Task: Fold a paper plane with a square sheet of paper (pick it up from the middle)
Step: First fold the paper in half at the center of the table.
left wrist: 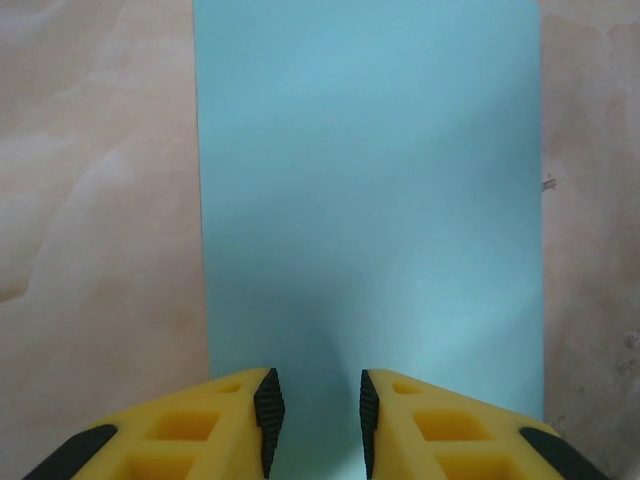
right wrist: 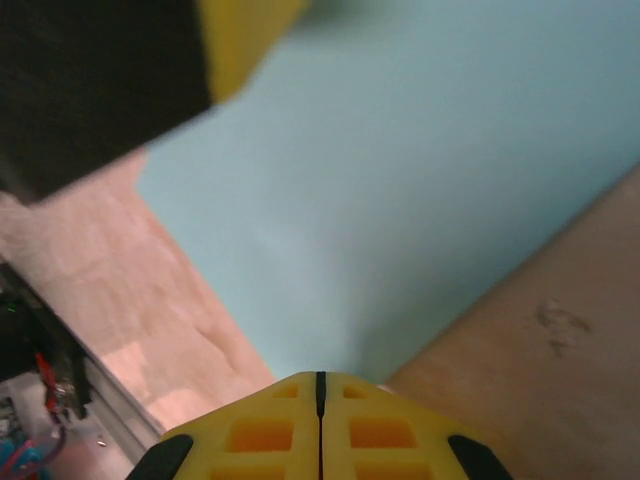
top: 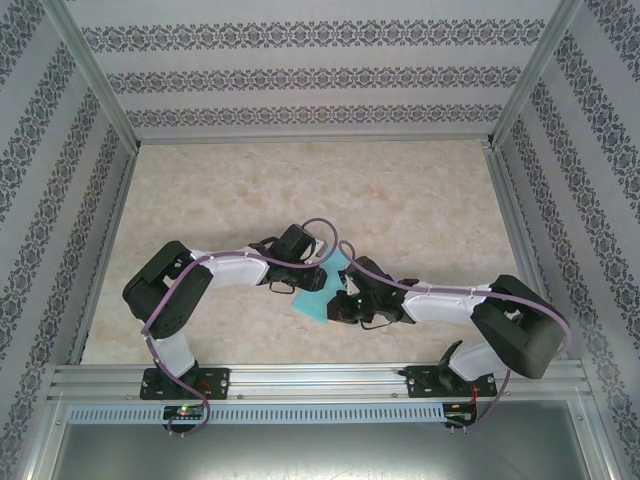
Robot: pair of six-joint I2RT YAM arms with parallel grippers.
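The square sheet of paper [top: 316, 297] is light cyan and lies flat on the marbled table [top: 300, 190], between my two grippers. My left gripper [top: 320, 268] is over its middle. In the left wrist view it [left wrist: 315, 412] is open, both pads down on the paper [left wrist: 370, 200] and a faint raised ridge between them. My right gripper [right wrist: 321, 378] is shut, its tips at the sheet's near corner [right wrist: 400, 180]. Whether that corner is pinched or only pressed down I cannot tell. In the top view the right gripper [top: 341, 303] sits at the sheet's right edge.
Metal posts and patterned walls enclose the table on three sides. An aluminium rail [top: 320, 380] with the arm bases runs along the near edge. The left gripper's body [right wrist: 120, 80] looms at the upper left of the right wrist view.
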